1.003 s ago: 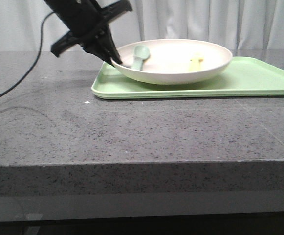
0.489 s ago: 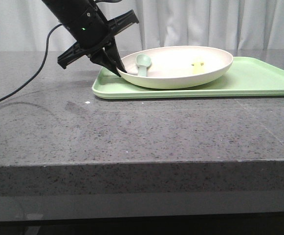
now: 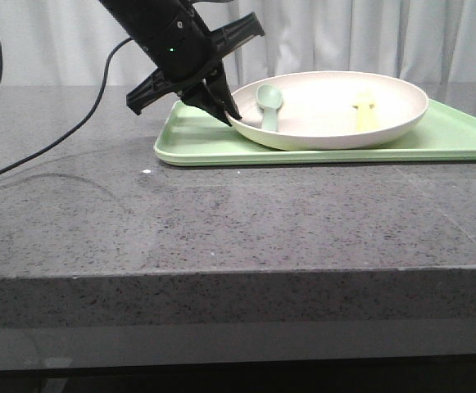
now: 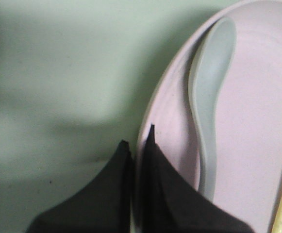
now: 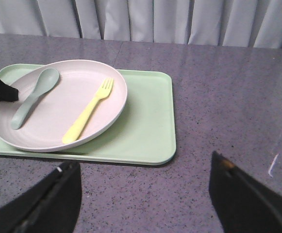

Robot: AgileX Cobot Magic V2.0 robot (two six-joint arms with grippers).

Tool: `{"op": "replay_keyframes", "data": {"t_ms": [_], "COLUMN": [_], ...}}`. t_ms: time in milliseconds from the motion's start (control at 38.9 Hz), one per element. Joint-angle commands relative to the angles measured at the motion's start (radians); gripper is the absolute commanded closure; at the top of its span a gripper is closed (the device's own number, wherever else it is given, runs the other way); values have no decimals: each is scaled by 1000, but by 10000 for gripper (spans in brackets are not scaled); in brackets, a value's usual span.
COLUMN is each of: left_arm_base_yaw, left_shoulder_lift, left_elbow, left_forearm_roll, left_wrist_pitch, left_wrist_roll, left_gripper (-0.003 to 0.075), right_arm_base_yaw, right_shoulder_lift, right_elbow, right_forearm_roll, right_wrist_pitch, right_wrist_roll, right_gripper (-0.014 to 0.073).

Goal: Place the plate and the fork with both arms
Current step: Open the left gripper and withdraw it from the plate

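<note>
**Left claw pinching plate rim, right claw wide over worktop**

Left claw [image 3: 225, 115]: closed on the near-left rim of the plate [image 3: 336, 102]. Left wrist view shows one dark finger [image 4: 102, 194] outside the rim, over the tray, and the other inside the plate, with the thin rim edge running up between them. Jaws nearly together, only the rim's thickness parting them. In the front view the arm slants down from upper left, with a black cable [image 3: 49, 143] trailing off across the worktop.

Plate: cream-white, round, shallow. Sits on the light-green tray [image 3: 197, 147]. In the front view the gripped side looks a little raised off the tray; cannot tell for certain.

Inside the plate: grey-green spoon [image 5: 31, 97] on the side nearest the left claw, bowl pointing toward the curtain. The fork [image 5: 88, 111], pale yellow, lies roughly mid-plate, tines toward the curtain, handle end near the plate's near rim. Spoon and fork apart, not touching.

Right claw [image 5: 145, 199]: fingers spread wide, nothing between them. It hangs above bare grey speckled worktop [image 5: 238, 97], to the near side of the tray's right end, well apart from plate and fork.

Pale curtain [image 3: 369, 37] hangs behind the worktop.
</note>
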Motion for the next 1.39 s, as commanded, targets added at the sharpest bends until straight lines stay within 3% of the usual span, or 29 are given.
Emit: {"op": "replay_keyframes", "data": {"t_ms": [0,206,309,592,875,1106,1235,1364], "left_arm_base_yaw": [-14,-18,-18,-15,31,134,269,381], "left_shoulder_lift": [-67,-67,-75,-184,-367,-617,-805,-963], "left_elbow": [-35,-35,-35,-35,2,250,461,633], "left_forearm_roll": [-44,-44,-44,46,53,2,-143,-168], "left_wrist_pitch": [-69,-67,-62,29,190,185,188,246], "left_wrist_roll": [-15,-15,-15,4,236,408,602,721], "left_gripper": [699,452,389,395,395,395,395,395], "right_arm_base_yaw": [-3,-3,-3,-3,-3,-3,-3,-3], "right_shoulder_lift": [13,13,13,13,13,13,13,30], "right_elbow": [-38,-38,-38,-38,-38,-38,-38,-71], "right_forearm_roll": [-5,-5,-5,-5,-4,-1,44,118], "right_wrist_pitch": [-78,-78,-78,-78,-93,-57,-3,104], "right_wrist_roll": [-4,-4,-4,-4,-4,-4,-4,-4], "right_gripper": [25,25,25,25,25,25,25,36]}}
